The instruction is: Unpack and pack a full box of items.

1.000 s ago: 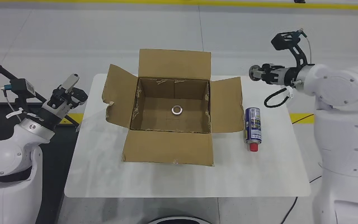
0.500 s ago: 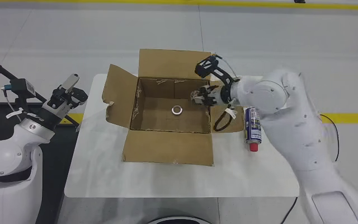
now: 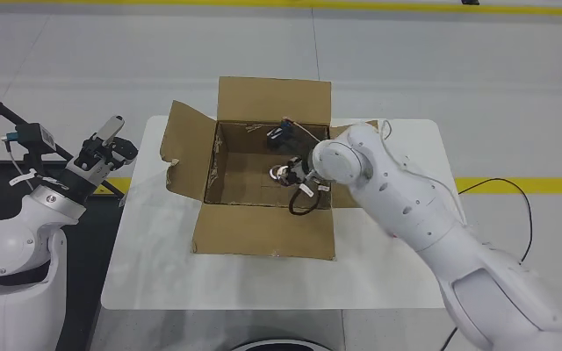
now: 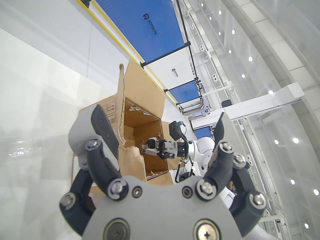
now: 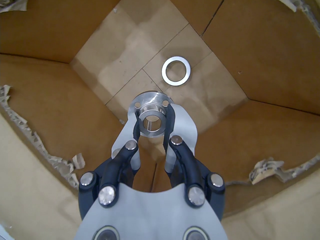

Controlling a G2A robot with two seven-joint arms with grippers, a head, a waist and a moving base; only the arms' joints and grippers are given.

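Right gripper [image 5: 152, 121] clenched on metal flange [image 5: 147, 102], cardboard box [image 5: 75, 26] walls around it, flat ring [image 5: 165, 72] on floor just beyond its tips, left gripper [image 4: 160, 116] released, well apart from box.

On the outer wall of the box [image 4: 147, 93], black framed handling pictograms [image 4: 111, 108] are printed (a pair of upward arrows among them). Behind the box, a blue panel [image 4: 140, 16] carries a dark logo and word. A white panel [image 4: 170, 71] just beyond it carries the same in dark print.
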